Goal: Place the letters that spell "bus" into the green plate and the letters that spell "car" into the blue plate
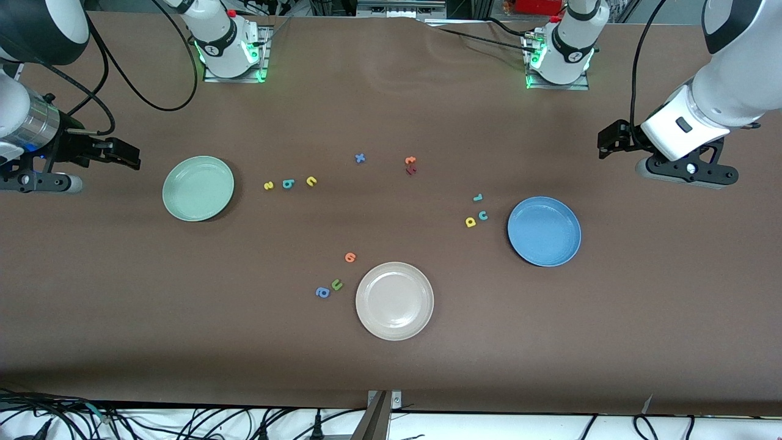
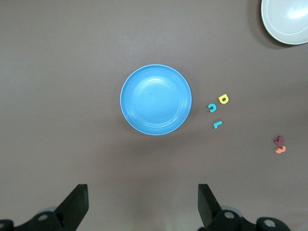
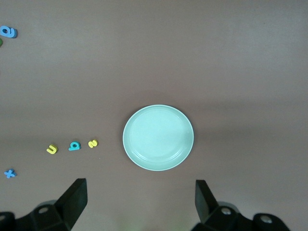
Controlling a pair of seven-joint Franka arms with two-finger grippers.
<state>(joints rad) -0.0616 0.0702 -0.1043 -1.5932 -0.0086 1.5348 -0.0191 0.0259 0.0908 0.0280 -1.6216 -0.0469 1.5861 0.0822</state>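
The green plate (image 1: 198, 187) (image 3: 158, 137) lies toward the right arm's end, holding nothing. Beside it sit the yellow s (image 1: 268, 185) (image 3: 93, 143), teal b (image 1: 288, 183) (image 3: 74, 146) and yellow u (image 1: 311, 181) (image 3: 52, 149) in a row. The blue plate (image 1: 544, 231) (image 2: 155, 99), also bare, lies toward the left arm's end, with the teal r (image 1: 478, 197) (image 2: 217, 124), teal c (image 1: 482, 215) (image 2: 211, 107) and yellow a (image 1: 470, 222) (image 2: 224, 98) clustered beside it. My left gripper (image 1: 613, 139) (image 2: 143, 207) hangs open over bare table by the blue plate. My right gripper (image 1: 116, 153) (image 3: 140, 202) hangs open by the green plate.
A beige plate (image 1: 394, 300) lies nearest the front camera, with an orange letter (image 1: 350, 257), an olive u (image 1: 336, 285) and a blue a (image 1: 322, 293) beside it. A blue x (image 1: 360, 158) and stacked orange and dark red letters (image 1: 410, 165) lie mid-table.
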